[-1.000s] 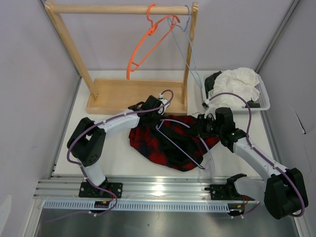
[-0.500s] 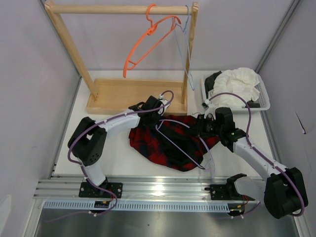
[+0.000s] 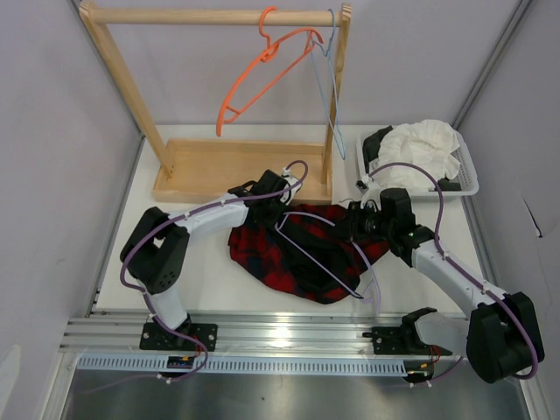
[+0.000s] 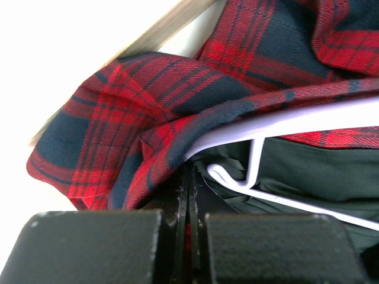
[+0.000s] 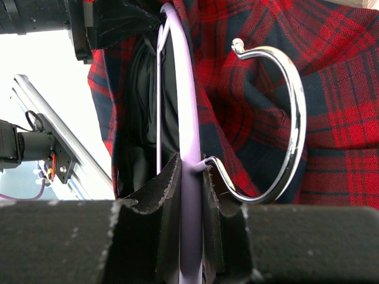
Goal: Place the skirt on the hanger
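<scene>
1. Left gripper (image 4: 189,177): jaws together, pinching the skirt (image 4: 136,112) edge; plaid bunches just ahead of the tips.
2. Right gripper (image 5: 190,164): jaws clamped on the hanger (image 5: 182,89) neck; its bar runs ahead into the skirt.

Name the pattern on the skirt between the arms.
A red and black plaid fabric skirt; clearest in left wrist view.

left gripper (image 4: 188,195): jaws pressed together, likely nipping skirt edge | skirt (image 4: 148,100): red-black plaid, bunched, draped over hanger (image 4: 284,121) bar | lining (image 4: 308,165): dark, below bar | table (image 4: 59,35): white, upper left
</scene>
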{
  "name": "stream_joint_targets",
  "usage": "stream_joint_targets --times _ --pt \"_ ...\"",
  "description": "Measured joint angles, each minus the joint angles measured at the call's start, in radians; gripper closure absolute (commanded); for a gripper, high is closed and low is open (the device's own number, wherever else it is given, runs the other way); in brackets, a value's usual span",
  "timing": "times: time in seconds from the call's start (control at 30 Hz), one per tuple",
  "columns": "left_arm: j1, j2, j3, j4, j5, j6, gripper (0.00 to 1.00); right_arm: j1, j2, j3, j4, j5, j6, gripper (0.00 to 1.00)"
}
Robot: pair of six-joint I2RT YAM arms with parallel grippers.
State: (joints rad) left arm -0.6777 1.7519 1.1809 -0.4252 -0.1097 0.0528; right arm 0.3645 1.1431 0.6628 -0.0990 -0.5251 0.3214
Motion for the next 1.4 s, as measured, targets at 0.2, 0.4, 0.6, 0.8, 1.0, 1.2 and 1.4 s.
stream_joint_targets --times 0.2,0.4,0.6,0.8,1.0,1.2,1.4 --pt "0.000 -0.006 0.000 0.000 0.033 0.000 1.00 0.000 0.006 0.002 0.002 -0.002 -0.001 1.00" --pt "0.000 -0.028 0.000 0.000 0.046 0.000 1.00 0.000 0.021 0.007 0.006 0.003 0.000 1.00" --pt "0.000 -0.049 0.000 -0.002 0.054 0.000 1.00 0.000 0.025 0.009 0.014 0.017 0.011 1.00" --pt "0.000 -0.051 -0.007 -0.001 0.061 0.000 1.00 0.000 0.019 0.009 0.037 0.025 0.040 1.00" --pt "0.000 -0.055 -0.022 -0.001 0.061 0.000 1.00 0.000 -0.002 0.009 0.056 0.032 0.059 1.00" --pt "0.000 -0.079 -0.024 -0.003 0.062 0.000 1.00 0.000 -0.048 0.009 0.059 0.050 0.068 1.00" --pt "0.000 -0.109 -0.024 -0.003 0.073 0.000 1.00 0.000 -0.108 0.004 0.069 0.065 0.071 1.00"
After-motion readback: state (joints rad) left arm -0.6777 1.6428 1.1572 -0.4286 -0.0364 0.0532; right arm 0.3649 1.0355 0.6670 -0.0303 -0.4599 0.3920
